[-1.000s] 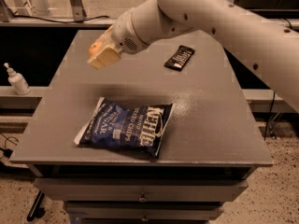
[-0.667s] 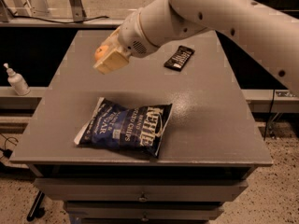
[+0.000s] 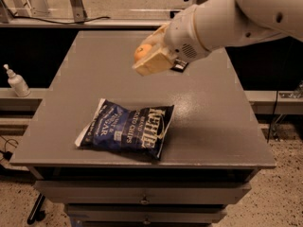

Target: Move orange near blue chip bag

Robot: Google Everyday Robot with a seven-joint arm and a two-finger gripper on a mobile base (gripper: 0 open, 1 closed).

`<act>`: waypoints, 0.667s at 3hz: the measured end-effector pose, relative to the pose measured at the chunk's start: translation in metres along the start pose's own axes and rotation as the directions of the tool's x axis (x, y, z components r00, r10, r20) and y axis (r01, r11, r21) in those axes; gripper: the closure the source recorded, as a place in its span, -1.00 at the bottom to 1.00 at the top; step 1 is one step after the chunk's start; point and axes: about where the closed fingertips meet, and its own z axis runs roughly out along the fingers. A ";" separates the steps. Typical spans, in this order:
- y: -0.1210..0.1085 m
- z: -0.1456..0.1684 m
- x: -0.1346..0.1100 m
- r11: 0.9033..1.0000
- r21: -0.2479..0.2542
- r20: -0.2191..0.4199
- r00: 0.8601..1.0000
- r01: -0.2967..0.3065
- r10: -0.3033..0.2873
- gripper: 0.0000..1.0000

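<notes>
Nearest edge: the grey table [image 3: 213, 122] has drawers [image 3: 142, 193] set into its front, one above another.

Near-left part of the tabletop: the blue chip bag [image 3: 127, 129] lies flat with its printed face up. The white lettering runs sideways. One short end of the bag points to the left edge of the table and the other to the middle. Nothing touches the bag.

Middle to far part of the tabletop: the gripper [image 3: 144, 56] hangs in the air above the table, beyond the bag and well apart from it. Its tan fingers [image 3: 154, 63] point left and slightly down. The jaws are clamped on the orange [image 3: 141, 52], which shows as a small round shape between the upper and lower finger. The orange is off the table surface and touches only the gripper.

The white arm [image 3: 227, 18] enters from the upper right and ends at the gripper.

Just beyond the gripper, on its right side, a black bar [image 3: 180, 66] lies on the table. The wrist hides most of it.

Left of the table: a white bottle [image 3: 16, 82] stands upright on a low ledge [image 3: 7, 94].

Near-left side: a dark cable [image 3: 57, 19] lies on the speckled floor beside the table.
</notes>
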 end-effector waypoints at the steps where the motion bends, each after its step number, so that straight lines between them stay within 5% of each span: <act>1: -0.002 -0.041 0.026 0.998 0.049 -0.009 0.999 -0.037 0.038 1.00; 2: 0.008 -0.069 0.060 0.994 0.065 -0.020 0.995 -0.093 0.094 1.00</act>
